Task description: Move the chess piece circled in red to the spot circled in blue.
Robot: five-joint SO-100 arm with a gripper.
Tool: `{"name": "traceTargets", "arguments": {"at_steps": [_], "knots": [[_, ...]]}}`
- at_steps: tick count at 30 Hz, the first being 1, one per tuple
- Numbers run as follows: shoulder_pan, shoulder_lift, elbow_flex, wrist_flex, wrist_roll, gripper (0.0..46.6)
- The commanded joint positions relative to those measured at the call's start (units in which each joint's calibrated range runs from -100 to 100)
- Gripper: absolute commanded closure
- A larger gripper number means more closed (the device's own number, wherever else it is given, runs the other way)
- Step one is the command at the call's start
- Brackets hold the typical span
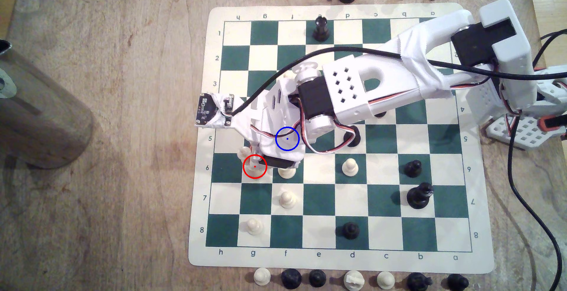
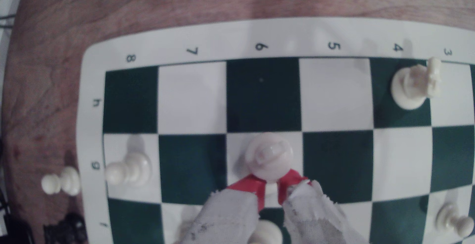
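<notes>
While arm (image 1: 346,95) hides blue spot, pawn (image 1: 287,172) adjoins bishop (image 2: 269,159).

Board (image 1: 383,144) was dark green and cream checks, cream border, dark green letters and numbers. Table (image 1: 122,186) was pale wood grain, pinkish-brown in wrist view. Arm (image 1: 346,91) was white with black motor blocks, black cable, red-white-black wires. Gripper (image 2: 271,191) had red tips, grubby grey-white cloth wrap. Tall piece (image 2: 268,158) at gripper's 12 o'clock was cream-white. Thin red ring (image 1: 254,166) with red dot; thin blue ring (image 1: 287,138), blue dot, at its 1 o'clock. Some pawns (image 1: 349,167) cream, others black (image 1: 412,168).
</notes>
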Motion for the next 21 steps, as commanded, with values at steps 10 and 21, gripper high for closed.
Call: {"name": "traceTargets", "arguments": {"at_steps": [10,21], "knots": [[-0.10,-3.62,-3.60,0.19,-0.15,34.4],[0.61,-2.86,-3.05,-0.63,0.10,32.3]]}}
